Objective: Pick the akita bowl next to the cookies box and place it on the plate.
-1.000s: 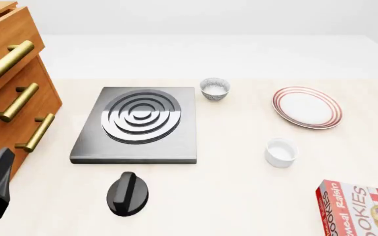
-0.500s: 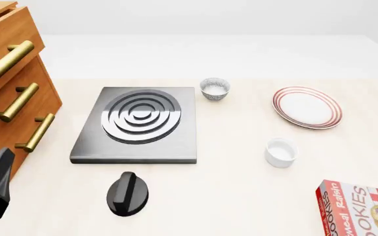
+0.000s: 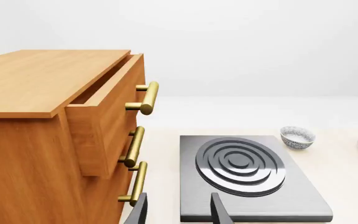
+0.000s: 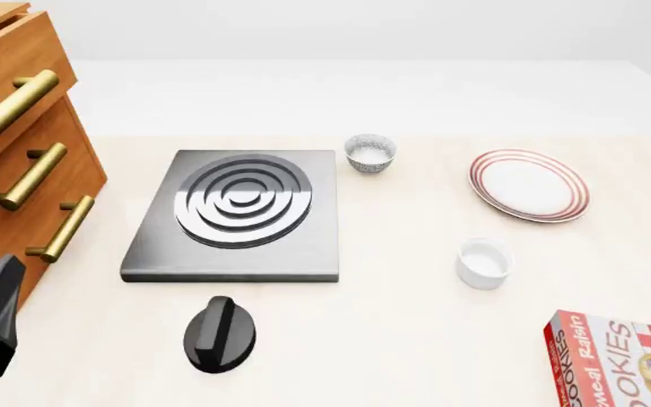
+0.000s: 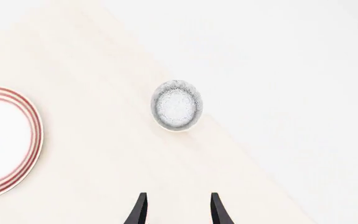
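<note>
Both pairs of jaws stand apart and hold nothing. In its wrist view the right gripper (image 5: 177, 212) hangs over the table, with a speckled bowl (image 5: 176, 105) ahead at the table's edge and the plate (image 5: 35, 135) to one side. The left gripper (image 3: 179, 212) points at the stove (image 3: 247, 196), beside the drawers (image 3: 54, 140). In the front view we see one bowl (image 4: 371, 153) just beside the stove's far right corner, well apart from the cookies box (image 4: 614, 360). We cannot tell if it is the task's bowl.
</note>
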Action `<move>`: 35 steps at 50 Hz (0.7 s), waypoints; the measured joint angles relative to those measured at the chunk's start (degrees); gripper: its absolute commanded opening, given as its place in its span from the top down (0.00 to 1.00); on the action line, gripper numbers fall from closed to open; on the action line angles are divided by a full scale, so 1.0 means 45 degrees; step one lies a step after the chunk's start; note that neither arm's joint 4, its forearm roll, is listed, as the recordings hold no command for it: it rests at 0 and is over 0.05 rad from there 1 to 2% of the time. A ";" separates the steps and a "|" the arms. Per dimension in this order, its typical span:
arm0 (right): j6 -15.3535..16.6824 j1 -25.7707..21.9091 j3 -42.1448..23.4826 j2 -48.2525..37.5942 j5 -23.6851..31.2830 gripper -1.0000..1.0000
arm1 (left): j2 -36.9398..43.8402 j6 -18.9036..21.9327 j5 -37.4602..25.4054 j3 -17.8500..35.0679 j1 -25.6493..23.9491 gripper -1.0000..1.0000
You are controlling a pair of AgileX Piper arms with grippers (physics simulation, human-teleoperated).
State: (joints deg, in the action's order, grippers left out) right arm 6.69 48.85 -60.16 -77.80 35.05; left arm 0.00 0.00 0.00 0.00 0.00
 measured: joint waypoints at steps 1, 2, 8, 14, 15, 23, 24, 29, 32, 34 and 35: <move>0.0002 0.0071 -0.0133 -0.0112 0.0054 0.00 | 0.0000 0.0000 0.0000 0.0000 0.0000 0.00; 0.0000 0.0137 -0.0265 -0.0219 0.0110 0.00 | 0.0000 0.0000 0.0000 0.0000 0.0000 0.00; -0.0066 0.0432 -0.1047 -0.0776 0.0475 0.00 | 0.0000 0.0000 0.0000 0.0000 0.0000 0.00; -0.0131 0.0599 -0.1799 -0.1230 0.0827 0.00 | 0.0000 0.0000 0.0000 0.0000 0.0000 0.00; -0.0139 0.0619 -0.1921 -0.1302 0.0882 0.00 | 0.0000 0.0000 0.0000 0.0000 0.0000 0.00; -0.0317 0.0691 -0.2913 -0.1842 0.1313 0.00 | 0.0000 0.0000 0.0000 0.0000 0.0000 0.00; -0.0353 0.0696 -0.3035 -0.1913 0.1362 0.00 | 0.0000 0.0000 0.0000 0.0000 0.0000 0.00; -0.0442 0.0803 -0.3668 -0.2292 0.1579 0.00 | 0.0000 0.0000 0.0000 0.0000 0.0000 0.00; -0.0532 0.0861 -0.4049 -0.2513 0.1705 0.00 | 0.0000 0.0000 0.0000 0.0000 0.0000 0.00; -0.0599 0.0902 -0.4298 -0.2655 0.1779 0.00 | 0.0000 0.0000 0.0000 0.0000 0.0000 0.00; -0.0638 0.0920 -0.4423 -0.2731 0.1814 0.00 | 0.0000 0.0000 0.0000 0.0000 0.0000 0.00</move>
State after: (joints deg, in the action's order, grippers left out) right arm 3.82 52.99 -80.07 -90.09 43.21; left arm 0.00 0.00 0.00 0.00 0.00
